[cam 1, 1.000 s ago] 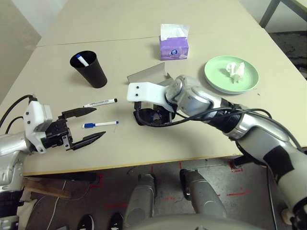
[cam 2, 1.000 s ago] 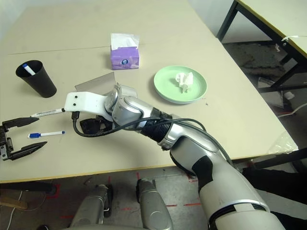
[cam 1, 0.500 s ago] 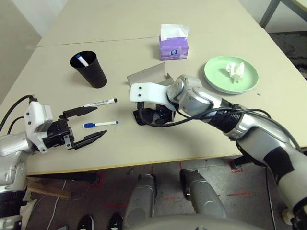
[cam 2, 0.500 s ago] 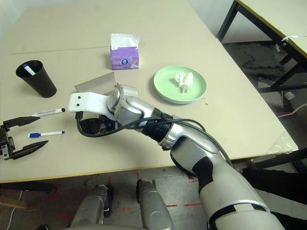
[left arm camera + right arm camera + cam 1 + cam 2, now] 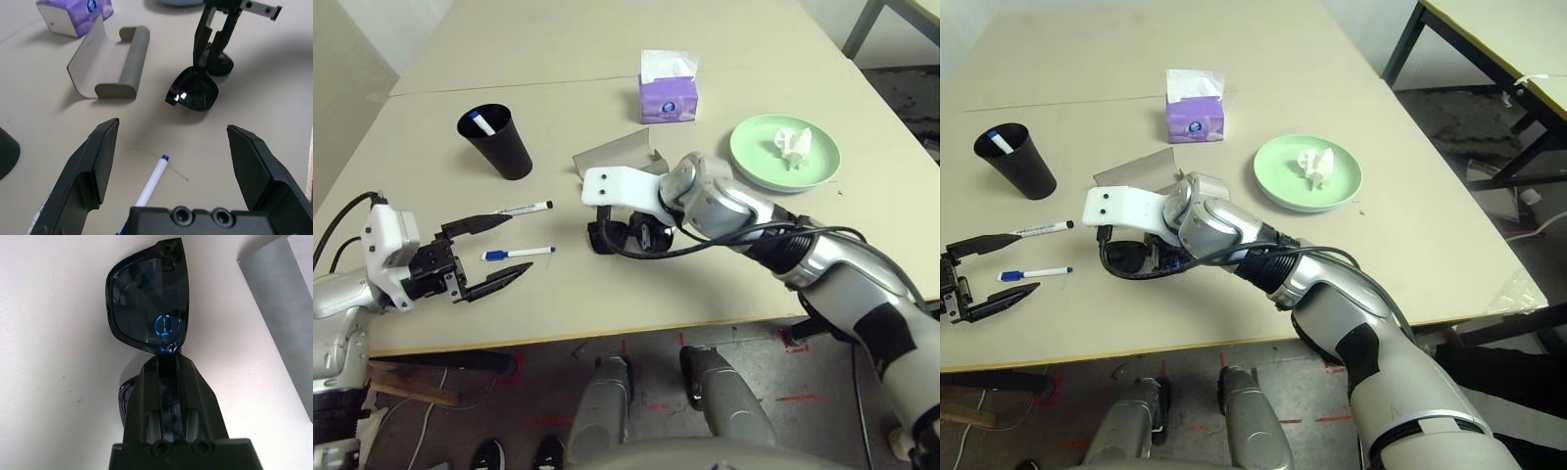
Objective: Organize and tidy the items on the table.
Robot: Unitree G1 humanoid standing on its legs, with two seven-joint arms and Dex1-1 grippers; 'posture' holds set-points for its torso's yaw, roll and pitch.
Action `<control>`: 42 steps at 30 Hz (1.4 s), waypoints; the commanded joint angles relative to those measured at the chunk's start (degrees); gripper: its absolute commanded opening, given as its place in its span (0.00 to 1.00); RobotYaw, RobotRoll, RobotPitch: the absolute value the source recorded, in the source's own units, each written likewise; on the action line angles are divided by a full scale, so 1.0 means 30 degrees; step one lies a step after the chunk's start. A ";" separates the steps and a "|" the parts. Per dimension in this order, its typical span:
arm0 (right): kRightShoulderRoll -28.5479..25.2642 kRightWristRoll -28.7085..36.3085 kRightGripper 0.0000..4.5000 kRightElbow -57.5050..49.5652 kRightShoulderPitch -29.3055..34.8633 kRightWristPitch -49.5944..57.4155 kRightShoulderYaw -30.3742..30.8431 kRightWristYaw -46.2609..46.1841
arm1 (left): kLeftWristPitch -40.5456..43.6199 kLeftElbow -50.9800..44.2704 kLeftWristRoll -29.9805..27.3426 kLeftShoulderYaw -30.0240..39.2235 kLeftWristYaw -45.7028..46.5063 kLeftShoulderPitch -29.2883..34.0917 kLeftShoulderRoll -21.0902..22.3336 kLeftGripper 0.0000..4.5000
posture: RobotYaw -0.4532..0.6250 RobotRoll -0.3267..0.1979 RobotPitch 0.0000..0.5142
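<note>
The table (image 5: pixel 724 59) is unchanged. The right gripper (image 5: pixel 213 53), clamped on the black sunglasses (image 5: pixel 195 90) at the bridge, has shifted slightly toward the open grey glasses case (image 5: pixel 110 66). The left gripper (image 5: pixel 481 257) stays spread wide, the blue-capped marker (image 5: pixel 517 254) lying between its jaws.

Left gripper (image 5: pixel 171 161) fingers spread; right gripper (image 5: pixel 165 363) clamped.

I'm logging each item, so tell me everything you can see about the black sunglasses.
The black sunglasses have a glossy plastic frame and dark reflective lenses. They are folded and lie on the pale beige table, near the open grey glasses case. The right end effector is shut on their bridge, between the lenses.
</note>
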 commanded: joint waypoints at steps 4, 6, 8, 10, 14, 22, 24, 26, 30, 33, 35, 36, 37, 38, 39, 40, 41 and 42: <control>-0.0378 -0.0004 0.04 -0.0077 0.0386 0.0311 -0.0212 0.0475 | 0.0293 -0.0352 -0.0055 -0.0222 0.0149 -0.0016 -0.0138 1.00 | 0.37 0.62 0.37; -0.0634 0.0053 0.04 -0.0284 0.0310 0.0319 -0.0193 0.0885 | 0.0339 -0.0376 -0.0057 -0.0232 0.0180 -0.0027 -0.0138 1.00 | 0.37 0.62 0.38; -0.0956 0.0074 0.04 -0.0487 0.0131 0.0257 -0.0109 0.1399 | 0.0371 -0.0354 -0.0058 -0.0247 0.0202 -0.0044 -0.0131 1.00 | 0.37 0.62 0.38; -0.1667 -0.0241 0.04 -0.0634 -0.0352 -0.0184 0.0261 0.2198 | 0.0367 -0.0262 -0.0029 -0.0278 0.0211 -0.0076 -0.0128 1.00 | 0.36 0.62 0.38; -0.3418 -0.2086 0.03 -0.0554 -0.1815 -0.3280 0.1713 0.3935 | 0.0313 0.0064 0.0079 -0.0375 0.0198 -0.0258 -0.0135 1.00 | 0.36 0.62 0.38; -0.2778 -0.4096 0.03 0.1436 -0.2522 -0.7964 0.1578 0.4907 | 0.0134 0.0221 0.0189 -0.0534 0.0362 -0.0363 -0.0388 1.00 | 0.36 0.62 0.37; -0.2044 -0.4558 0.03 0.2625 -0.2901 -0.9113 0.1333 0.4595 | 0.0106 0.0142 0.0186 -0.0480 0.0411 -0.0198 -0.0457 1.00 | 0.37 0.62 0.37; -0.1307 -0.4990 0.03 0.4080 -0.3358 -1.0298 0.1085 0.4156 | 0.0127 0.0049 0.0175 -0.0429 0.0460 -0.0061 -0.0493 1.00 | 0.37 0.62 0.38; 0.0193 -0.5606 0.03 0.7521 -0.4623 -1.2471 0.0377 0.3050 | 0.0179 -0.0050 0.0125 -0.0353 0.0506 0.0116 -0.0476 1.00 | 0.37 0.62 0.38; 0.1431 -0.5897 0.03 1.0819 -0.6057 -1.3983 -0.0364 0.1949 | 0.0241 -0.0157 0.0081 -0.0289 0.0529 0.0298 -0.0444 1.00 | 0.37 0.62 0.39; 0.2079 -0.6070 0.03 1.2584 -0.6715 -1.4746 -0.0760 0.1347 | 0.0272 -0.0207 0.0050 -0.0279 0.0543 0.0366 -0.0418 1.00 | 0.37 0.62 0.40; 0.2436 -0.6174 0.03 1.3569 -0.7069 -1.5103 -0.0975 0.0915 | 0.0290 -0.0223 0.0036 -0.0268 0.0553 0.0389 -0.0406 1.00 | 0.37 0.62 0.40; 0.2745 -0.6294 0.03 1.4455 -0.7365 -1.5419 -0.1186 0.0527 | 0.0302 -0.0249 0.0024 -0.0254 0.0564 0.0420 -0.0401 1.00 | 0.37 0.62 0.40; 0.2995 -0.6404 0.03 1.5175 -0.7594 -1.5708 -0.1364 0.0244 | 0.0312 -0.0267 0.0016 -0.0245 0.0573 0.0440 -0.0400 1.00 | 0.37 0.62 0.40; 0.3255 -0.6510 0.03 1.6046 -0.7829 -1.5961 -0.1565 -0.0209 | 0.0320 -0.0310 0.0006 -0.0217 0.0598 0.0477 -0.0404 1.00 | 0.38 0.62 0.40; 0.3479 -0.6621 0.03 1.6806 -0.7996 -1.6168 -0.1762 -0.0607 | 0.0330 -0.0350 -0.0004 -0.0190 0.0626 0.0508 -0.0407 1.00 | 0.38 0.62 0.40; 0.3668 -0.6717 0.03 1.7443 -0.8118 -1.6342 -0.1930 -0.0911 | 0.0339 -0.0402 -0.0018 -0.0157 0.0654 0.0556 -0.0407 1.00 | 0.38 0.62 0.40; 0.3856 -0.6792 0.03 1.8047 -0.8201 -1.6489 -0.2094 -0.1224 | 0.0347 -0.0448 -0.0030 -0.0124 0.0682 0.0600 -0.0402 1.00 | 0.38 0.62 0.40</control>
